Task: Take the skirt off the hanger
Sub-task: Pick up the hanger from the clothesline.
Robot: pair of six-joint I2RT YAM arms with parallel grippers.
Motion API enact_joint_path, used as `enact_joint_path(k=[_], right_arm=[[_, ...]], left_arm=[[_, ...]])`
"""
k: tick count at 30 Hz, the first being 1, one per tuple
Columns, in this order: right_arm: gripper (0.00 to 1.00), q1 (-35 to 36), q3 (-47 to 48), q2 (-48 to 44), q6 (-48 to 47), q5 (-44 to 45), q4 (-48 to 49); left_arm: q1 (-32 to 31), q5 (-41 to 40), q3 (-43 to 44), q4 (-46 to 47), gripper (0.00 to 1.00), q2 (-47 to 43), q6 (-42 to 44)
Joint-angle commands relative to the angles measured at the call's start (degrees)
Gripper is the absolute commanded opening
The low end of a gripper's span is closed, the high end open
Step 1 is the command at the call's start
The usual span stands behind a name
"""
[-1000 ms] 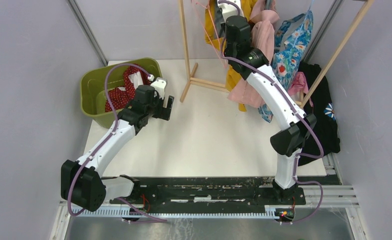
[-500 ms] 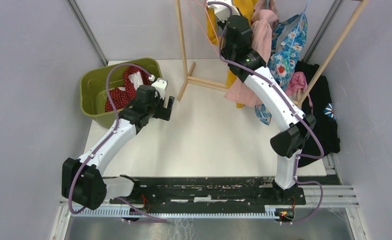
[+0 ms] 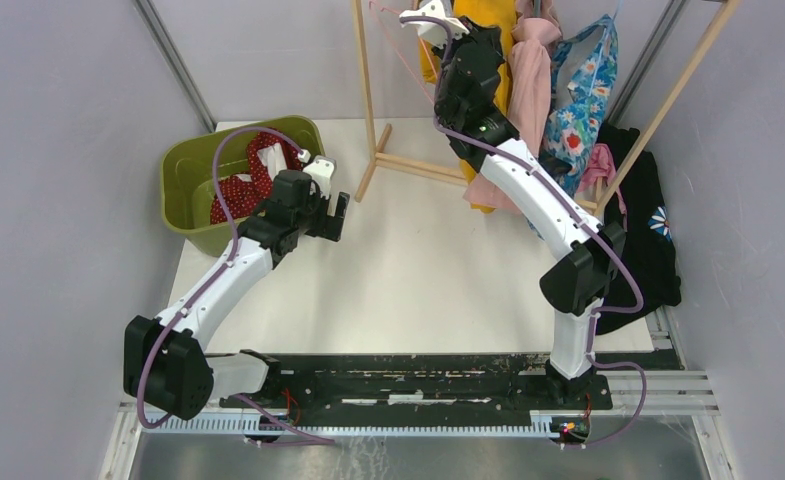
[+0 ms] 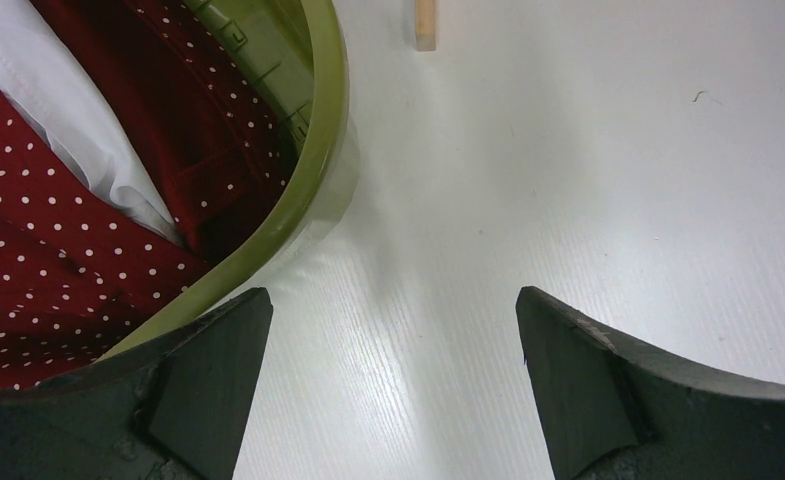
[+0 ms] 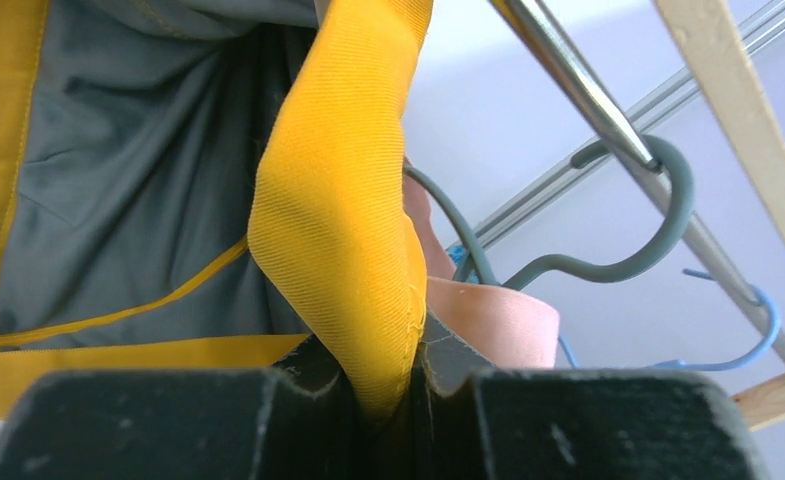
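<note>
Right gripper [image 5: 383,385] pinching yellow skirt [image 5: 338,200] fold; fabric rises straight above fingers, rail [image 5: 578,85] up-right. Left gripper [image 4: 393,330] wide open over table [image 4: 588,180], bin [image 4: 323,150] at its left.

Two robot arms share one black base plate [image 3: 408,378] scuffed with white marks. The left arm [image 3: 218,290] and the right arm [image 3: 538,195] each pair glossy white link shells with bulky black joint housings. A thin purple cable [image 3: 215,165] trails along each arm from base to wrist. A white camera mount [image 3: 318,168] caps the left wrist. Seen close, the left gripper [image 4: 393,300] has matte black, wedge-shaped fingers [image 4: 208,370] with dusty, worn edges. The right gripper [image 5: 383,385] shows the same dark, grainy finish.
</note>
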Motion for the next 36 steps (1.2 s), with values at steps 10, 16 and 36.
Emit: enact_joint_path(k=[10,16,36], right_arm=[[0.01,-0.20,-1.99,-4.12,-19.14,-5.23,28.15],[0.01,0.10,-3.40,-5.21,-19.45,-4.85,29.27],[0.01,4.14,-8.45,-9.09,-24.22,-5.35,38.53]], left_arm=[[-0.14,1.16,0.62,1.75,0.99,-0.37,1.10],[-0.12,1.49,0.65,1.88,0.99,-0.15,0.92],[-0.16,3.60,0.77,2.49,0.99,0.79,0.03]])
